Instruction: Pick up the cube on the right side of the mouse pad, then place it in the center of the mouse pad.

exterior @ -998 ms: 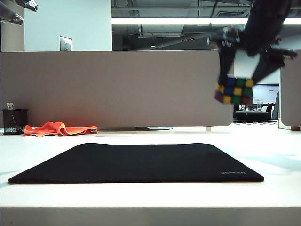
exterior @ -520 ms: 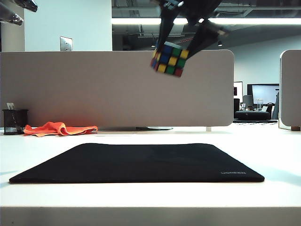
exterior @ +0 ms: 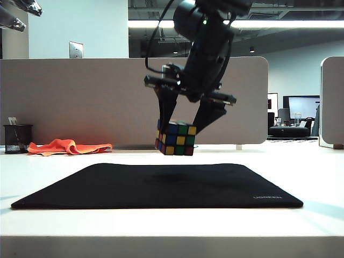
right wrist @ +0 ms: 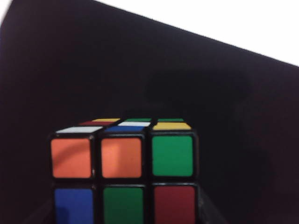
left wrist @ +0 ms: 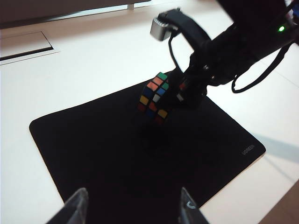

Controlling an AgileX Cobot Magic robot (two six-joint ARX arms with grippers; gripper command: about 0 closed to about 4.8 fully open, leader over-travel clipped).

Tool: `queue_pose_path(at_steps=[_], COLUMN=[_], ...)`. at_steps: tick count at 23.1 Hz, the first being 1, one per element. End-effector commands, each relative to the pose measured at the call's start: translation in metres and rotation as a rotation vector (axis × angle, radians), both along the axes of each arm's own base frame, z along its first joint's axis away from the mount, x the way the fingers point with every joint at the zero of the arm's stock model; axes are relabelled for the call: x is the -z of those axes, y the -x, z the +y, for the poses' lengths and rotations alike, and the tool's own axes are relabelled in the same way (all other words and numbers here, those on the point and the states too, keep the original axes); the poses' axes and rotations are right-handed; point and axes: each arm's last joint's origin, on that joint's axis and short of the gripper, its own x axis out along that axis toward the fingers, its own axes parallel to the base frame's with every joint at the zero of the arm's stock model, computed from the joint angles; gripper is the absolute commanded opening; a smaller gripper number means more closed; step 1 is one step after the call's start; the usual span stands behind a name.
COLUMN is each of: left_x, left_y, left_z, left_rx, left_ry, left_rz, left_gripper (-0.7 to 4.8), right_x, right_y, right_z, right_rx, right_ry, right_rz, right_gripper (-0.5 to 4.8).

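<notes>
Since the earlier frames, the small puzzle cube with its black frame and scrambled coloured stickers (exterior: pixel 176 138) has been carried from high on the right of the exterior view, across the middle, and lowered. It is now held just above the large flat black rectangular mouse pad (exterior: pixel 107 188), near its centre, and is not yet touching the mat.

The cube is clamped between the fingers of the right gripper (exterior: pixel 184 126), one finger pressed on each side face, and is hung slightly tilted. A faint shadow is cast on the mat directly below it. In the right wrist view the cube (right wrist: pixel 124 172) is seen against the dark mat, filling the near field.

The left gripper (left wrist: pixel 131 207) is kept well apart from the work, raised beside the pad's near edge, with its fingers (left wrist: pixel 77 207) spread wide and nothing between them.

The placing step is judged to be nearly complete; only the last descent and release remain. Trouble could come from the tilt: if the cube is released before it is squared and lowered onto the mat, an edge would land first and the cube could tumble or roll off centre. A release from this height could also let it bounce on the white counter (exterior: pixel 312 172) side of the pad.
</notes>
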Motion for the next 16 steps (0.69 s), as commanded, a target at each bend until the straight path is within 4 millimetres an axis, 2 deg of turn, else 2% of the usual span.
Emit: queue_pose_path(at_steps=[1, 4, 8, 10, 11, 15, 16], left_x=[-0.0030, -0.0025, -0.0018, -0.0017, -0.0015, -0.0015, -0.0015], left_y=[0.0005, 0.0007, 0.0009, 0.0009, 0.0010, 0.0010, 0.0011], left_z=[0.0003, 0.0004, 0.0003, 0.0003, 0.0004, 0.0004, 0.0004], left_rx=[0.002, 0.001, 0.011, 0.011, 0.011, 0.011, 0.011], left_ry=[0.000, -0.001, -0.022, -0.022, -0.022, -0.022, -0.022], left_rz=[-0.015, -0.009, -0.017, -0.015, -0.013, -0.013, -0.013], left_gripper=[2.47, 2.47, 2.46, 2.46, 2.46, 2.46, 2.46], right_x=[0.0016, 0.0089, 0.0109, 0.0108, 0.0110, 0.0101, 0.0049], right_y=[-0.0030, -0.0048, -0.0050, -0.0050, -0.0048, -0.0040, -0.0014], right_z=[0.0059, 0.0071, 0.0073, 0.0073, 0.0072, 0.0075, 0.0062], right_rx=[-0.008, -0.009, -0.011, -0.011, -0.011, -0.024, -0.030], right_ry=[-0.012, -0.003, -0.002, -0.002, -0.001, -0.016, -0.025], right_rz=[-0.026, -0.011, -0.005, -0.005, -0.002, 0.011, 0.015], right_gripper=[2.52, 3.13, 3.32, 4.11, 4.31, 4.31, 4.06])
